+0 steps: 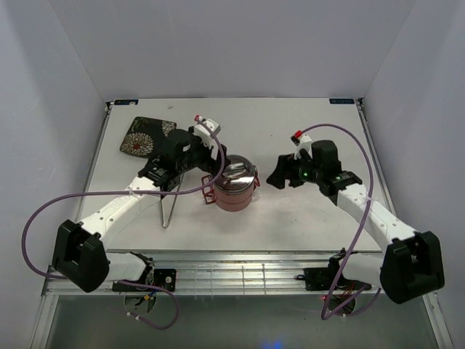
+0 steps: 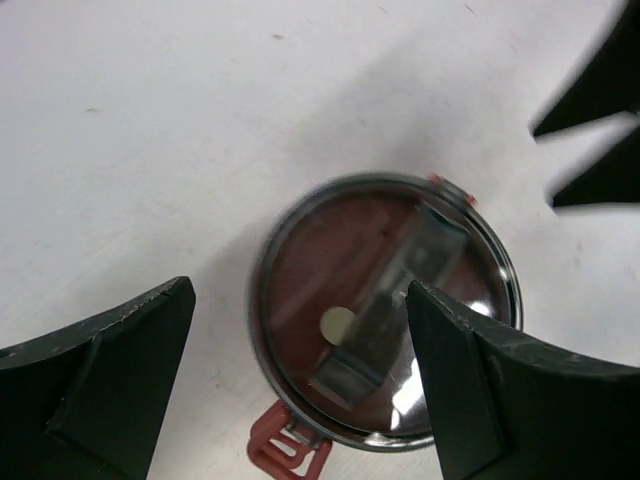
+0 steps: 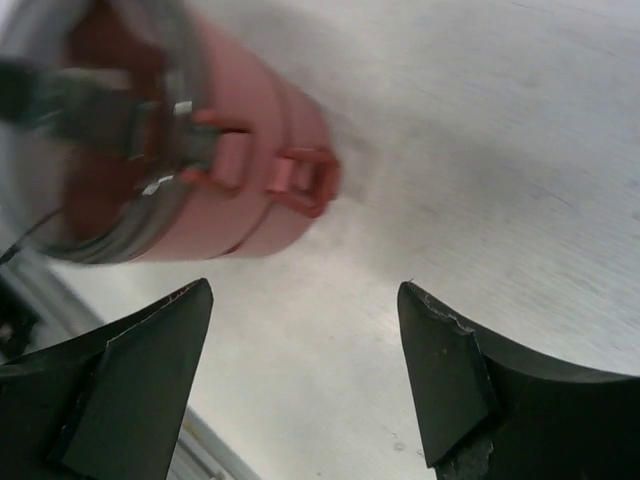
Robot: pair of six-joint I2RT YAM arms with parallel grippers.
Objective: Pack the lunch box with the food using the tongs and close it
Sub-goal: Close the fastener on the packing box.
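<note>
- Left end effector (image 2: 298,290): spread wide, empty, hovering over the lunch box (image 2: 330,250), which is stacked with its lid on. Apparently nothing left to grip.
- Right end effector (image 3: 305,288): parted, empty, just beside the box.
- Tongs (image 1: 168,211): flat on the tabletop (image 1: 305,218), left of the box, likely finished with.

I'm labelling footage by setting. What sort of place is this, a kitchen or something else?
Likely a robotics lab test cell, not a kitchen: a white table boxed in by plain white walls, a left arm and right arm bolted at its near edge, trailing purple cables.
</note>
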